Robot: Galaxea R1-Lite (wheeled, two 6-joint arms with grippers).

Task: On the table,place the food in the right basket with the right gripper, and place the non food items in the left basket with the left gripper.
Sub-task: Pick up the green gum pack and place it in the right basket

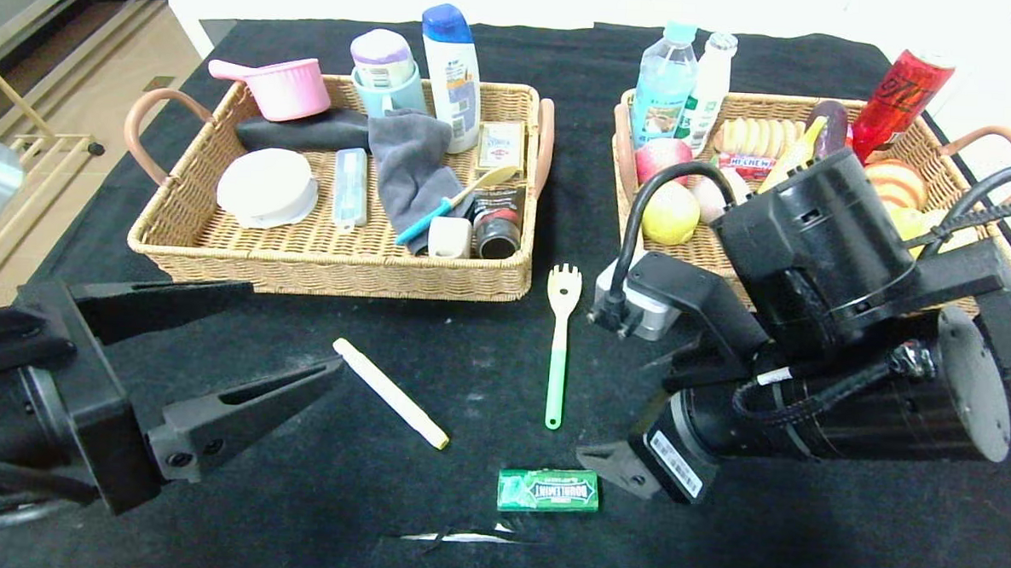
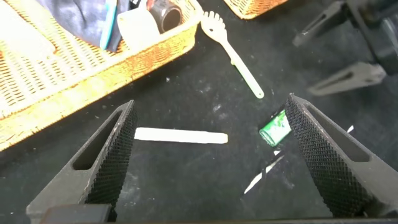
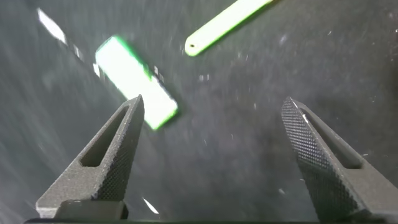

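Observation:
Three loose items lie on the black table: a white stick (image 1: 390,392) (image 2: 180,135), a green-handled spork (image 1: 559,346) (image 2: 233,56) and a green gum pack (image 1: 548,490) (image 3: 137,81). My right gripper (image 1: 628,413) (image 3: 212,101) hangs open low over the cloth just right of the gum pack, with nothing between its fingers. My left gripper (image 1: 295,326) (image 2: 210,102) stands open at the left, above and short of the white stick, also with nothing in it. The left basket (image 1: 327,259) holds non-food items. The right basket (image 1: 626,165) holds food and bottles.
The spork's handle (image 3: 224,25) ends close to the gum pack. A white strip (image 1: 460,536) lies on the cloth near the front edge. The right arm's body hides the right basket's front part. Bare cloth lies between the two baskets.

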